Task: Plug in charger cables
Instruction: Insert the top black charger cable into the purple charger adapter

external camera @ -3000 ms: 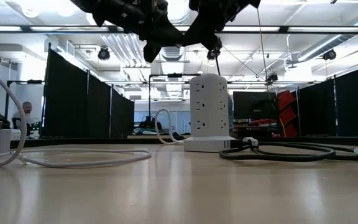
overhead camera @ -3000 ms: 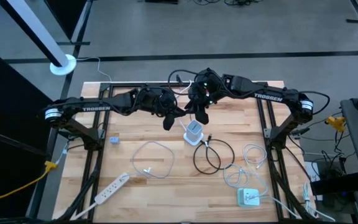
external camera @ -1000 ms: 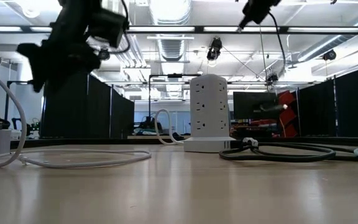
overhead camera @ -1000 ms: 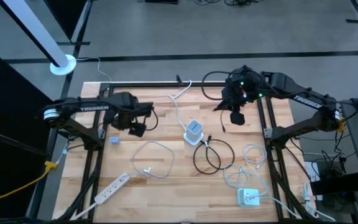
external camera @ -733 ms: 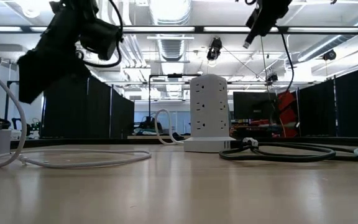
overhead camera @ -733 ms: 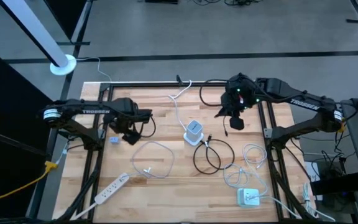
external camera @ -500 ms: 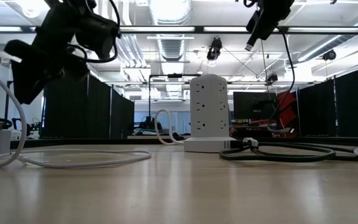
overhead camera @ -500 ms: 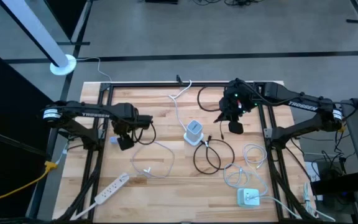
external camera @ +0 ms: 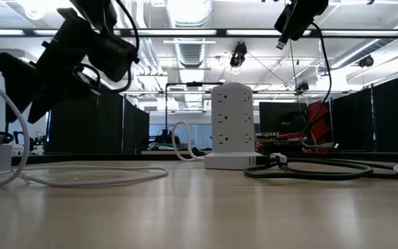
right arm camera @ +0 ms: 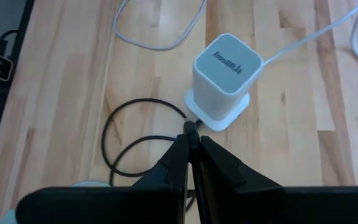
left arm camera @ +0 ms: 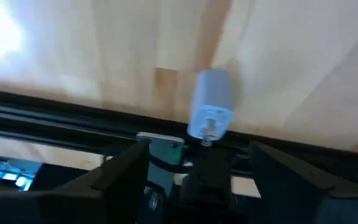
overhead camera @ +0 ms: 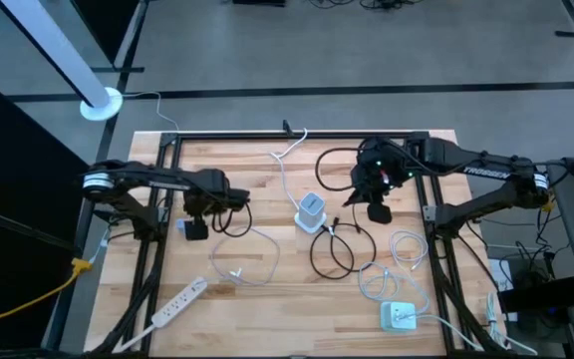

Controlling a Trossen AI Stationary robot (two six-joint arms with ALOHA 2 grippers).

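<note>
My right gripper [overhead camera: 375, 209] hovers right of the white tower strip [overhead camera: 310, 211], shut on the free plug end of the black charger cable [overhead camera: 342, 249]. Another black cable's coil lies on the table with one end at the tower's base. My left gripper [overhead camera: 195, 228] stands open over the left side of the table. Its fingers [left arm camera: 129, 168] are still above a small bluish-white charger block [left arm camera: 209, 112], which lies flat on the wood, untouched. White charger cables lie in loops at left [overhead camera: 242, 254] and right [overhead camera: 402, 249]. My right gripper pinches the black cable's plug [right arm camera: 191, 129] between its two shut fingers [right arm camera: 176, 158]; only the plug's tip shows beyond them. The fingers slant down toward the tower strip. The plug is lifted clear, and the cable [external camera: 320, 69] hangs slack from it, its other end free in the air above the table.
A long white power strip [overhead camera: 177, 302] lies at the near left. A white charger block [overhead camera: 399, 316] sits at the near right among white cable. Black frame rails [overhead camera: 157, 214] run along both sides of the table. The tower's white cord [overhead camera: 285, 165] leads off the far edge.
My left gripper has moved toward the table's left and near edges and come down over the small charger block. My right gripper has carried the black plug toward the near edge and to the right, staying shut on it.
</note>
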